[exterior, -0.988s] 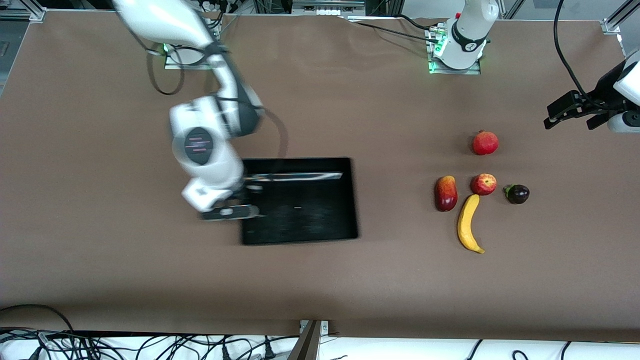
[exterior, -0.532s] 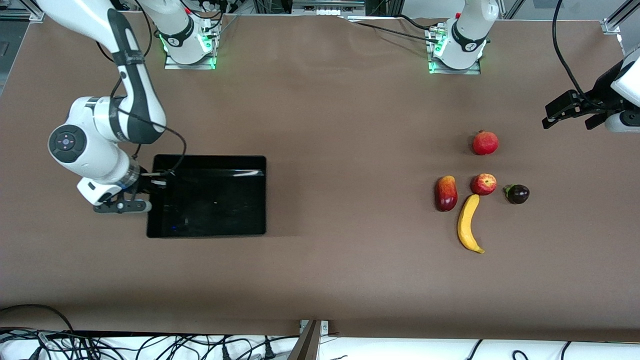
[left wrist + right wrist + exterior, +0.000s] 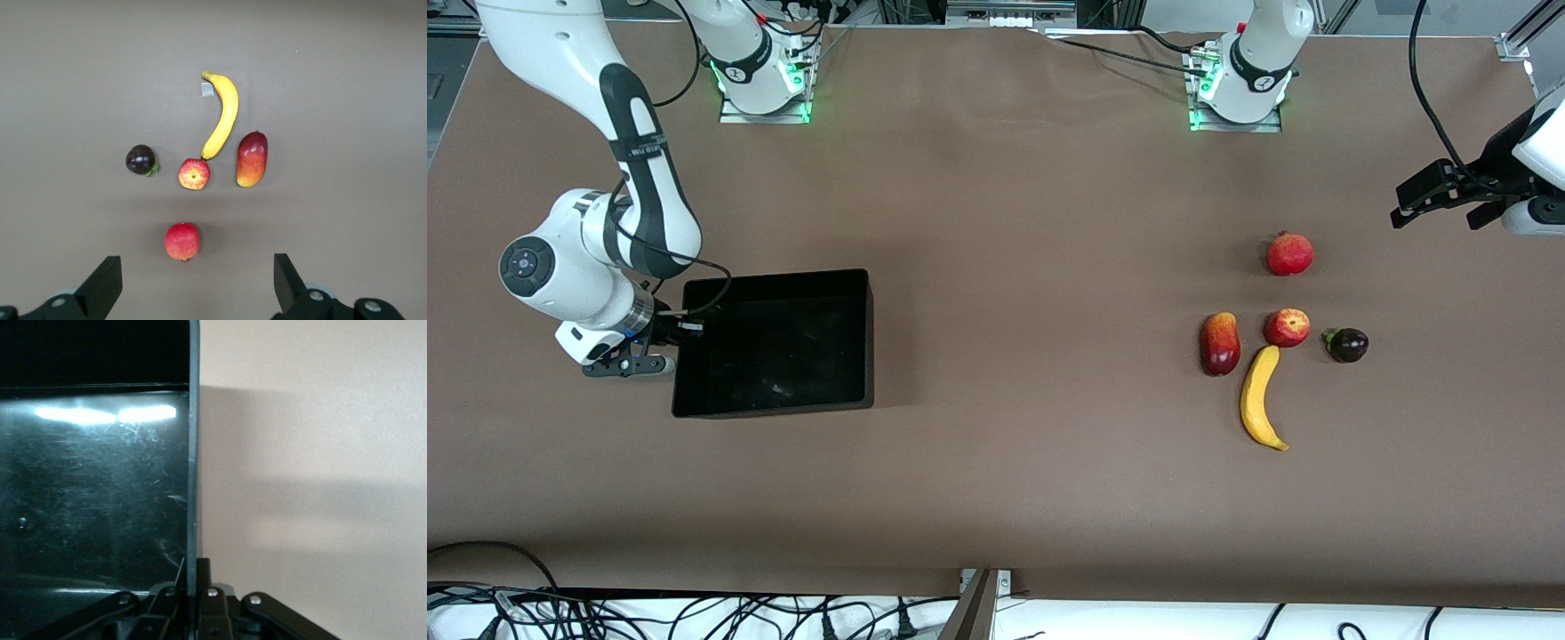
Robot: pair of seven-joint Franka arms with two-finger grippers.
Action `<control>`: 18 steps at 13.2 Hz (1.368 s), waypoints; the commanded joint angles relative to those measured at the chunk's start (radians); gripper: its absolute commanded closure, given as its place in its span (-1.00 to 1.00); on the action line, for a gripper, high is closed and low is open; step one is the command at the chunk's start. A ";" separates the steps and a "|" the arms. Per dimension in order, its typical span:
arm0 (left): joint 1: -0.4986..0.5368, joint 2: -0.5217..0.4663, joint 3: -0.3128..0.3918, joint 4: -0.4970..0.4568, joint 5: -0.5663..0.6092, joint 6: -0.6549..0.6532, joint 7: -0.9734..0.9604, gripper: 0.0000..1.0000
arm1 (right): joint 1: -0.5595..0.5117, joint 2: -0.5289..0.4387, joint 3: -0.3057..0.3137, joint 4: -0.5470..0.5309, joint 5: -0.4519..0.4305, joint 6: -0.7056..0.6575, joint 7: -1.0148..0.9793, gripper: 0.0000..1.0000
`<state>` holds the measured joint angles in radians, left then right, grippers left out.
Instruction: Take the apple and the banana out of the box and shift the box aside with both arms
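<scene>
The black box [image 3: 774, 276] is on the table toward the right arm's end. My right gripper [image 3: 679, 331] is shut on the box's end wall, which shows as a thin edge [image 3: 192, 453] between the closed fingers [image 3: 195, 587]. The yellow banana [image 3: 1259, 397] and the red apple [image 3: 1287, 327] lie on the table toward the left arm's end; both also show in the left wrist view, the banana [image 3: 223, 117] and the apple [image 3: 194, 174]. My left gripper [image 3: 1400, 206] is open and empty, high over the table's end, looking down on the fruits [image 3: 195, 267].
A red-and-orange mango [image 3: 1220, 343] lies beside the banana and apple, a dark purple fruit [image 3: 1347, 345] beside the apple, and a red pomegranate [image 3: 1290, 254] farther from the front camera. Cables lie along the table's front edge.
My right arm has pulled the box from the middle of the table toward the right arm's end. The left arm and the fruits have not moved.
</scene>
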<state>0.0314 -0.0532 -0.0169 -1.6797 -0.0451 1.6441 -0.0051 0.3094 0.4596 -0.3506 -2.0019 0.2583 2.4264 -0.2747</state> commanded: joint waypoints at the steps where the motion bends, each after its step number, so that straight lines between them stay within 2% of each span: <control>1: -0.005 -0.007 0.000 0.015 0.005 -0.023 0.007 -1.00 | 0.000 -0.027 0.019 0.006 0.016 -0.012 0.032 -0.98; 2: -0.007 -0.005 -0.003 0.021 0.004 -0.023 0.004 -1.00 | 0.005 -0.047 0.024 0.026 0.015 -0.036 0.066 -1.00; 4: -0.002 -0.005 -0.012 0.037 0.004 -0.053 0.007 -1.00 | 0.046 -0.091 0.019 0.098 0.006 -0.198 0.123 -1.00; 6: -0.002 -0.004 -0.012 0.040 0.005 -0.055 0.007 -1.00 | 0.051 -0.186 0.016 0.161 -0.052 -0.364 0.135 -1.00; 10: -0.004 -0.004 -0.014 0.040 0.004 -0.055 0.008 -1.00 | 0.051 -0.422 0.022 0.186 -0.140 -0.588 0.137 -1.00; 12: -0.004 -0.002 -0.017 0.046 0.004 -0.050 0.008 -1.00 | 0.051 -0.495 0.028 0.218 -0.198 -0.688 0.134 -1.00; 14: 0.004 0.001 -0.015 0.046 0.001 -0.047 0.007 -1.00 | 0.051 -0.495 0.030 0.319 -0.200 -0.828 0.140 -1.00; 18: 0.007 -0.004 -0.018 0.048 0.004 -0.082 0.011 -1.00 | 0.050 -0.496 0.028 0.322 -0.206 -0.843 0.134 -1.00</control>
<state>0.0298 -0.0563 -0.0282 -1.6532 -0.0451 1.5902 -0.0051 0.3617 -0.0514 -0.3289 -1.7008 0.0687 1.6028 -0.1519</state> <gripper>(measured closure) 0.000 0.000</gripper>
